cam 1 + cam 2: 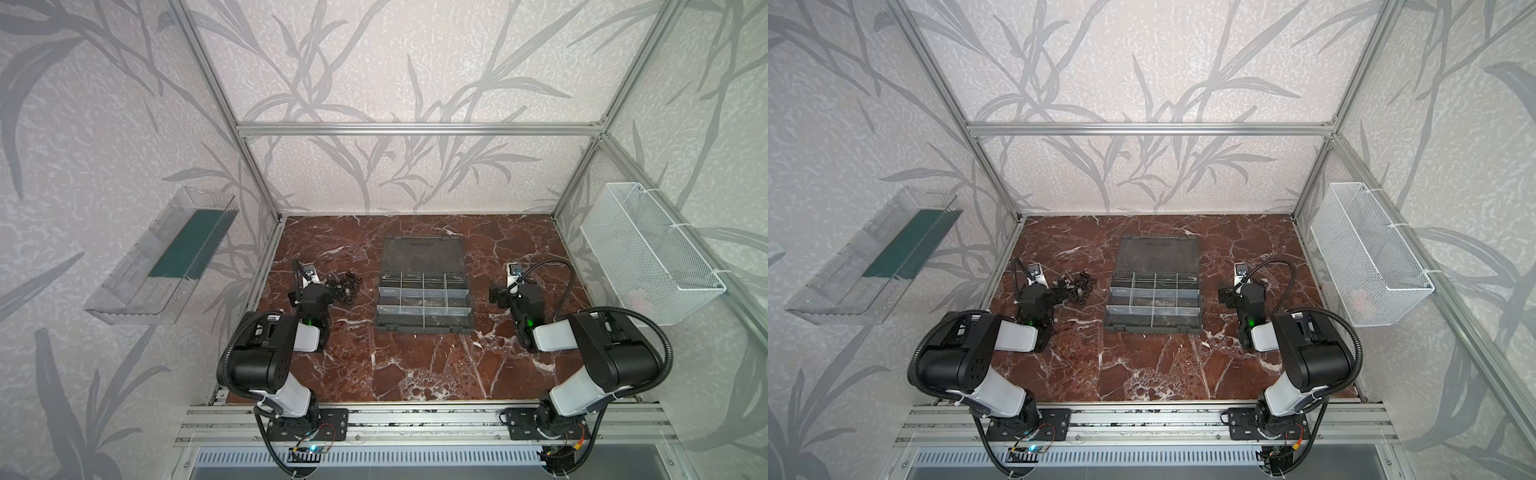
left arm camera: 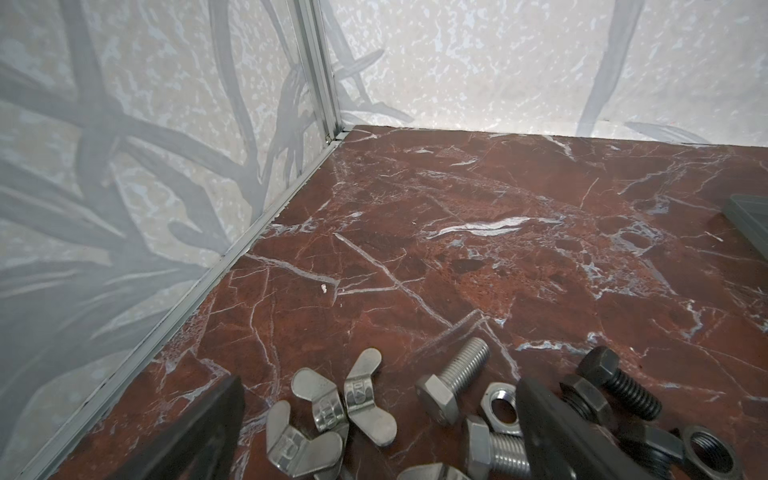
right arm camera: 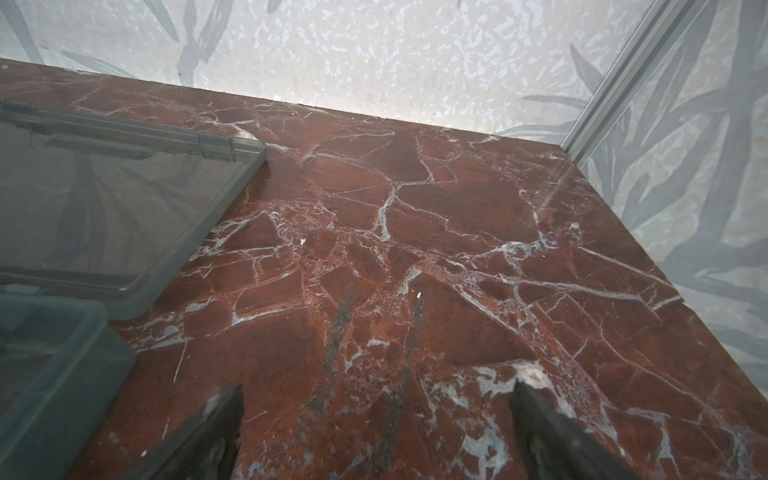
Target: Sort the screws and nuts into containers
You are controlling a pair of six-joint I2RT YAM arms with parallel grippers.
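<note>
Red-brown marble bench [image 1: 415, 365], both arms mounted at its near edge. Left end effector [image 2: 380, 382] is spread wide and sits low over a loose heap of hardware [image 1: 347, 286], pinching nothing. Between its black fingers [image 2: 540, 419] lie silver wing nuts [image 2: 349, 399] and short silver hex-head screws [image 2: 453, 382]. One finger overlaps a silver one of the small hex nuts [image 2: 500, 401]. Black screws and black nuts lie just beyond that finger. In both top views the heap lies on the bench left of the case, apart from it.

Right end effector [image 3: 377, 388] is spread wide above bare bench right of the case.

Mid-bench: open dark grey plastic organizer case [image 1: 424, 330]. Its containers [image 1: 422, 291] are rectangular compartments with translucent dividers; contents too blurred to tell. The flat hinged lid [image 1: 422, 253] lies open behind them.

Farther out: clear plastic tray [image 1: 162, 257] on the left wall, white wire-mesh basket [image 1: 648, 253] on the right wall.
</note>
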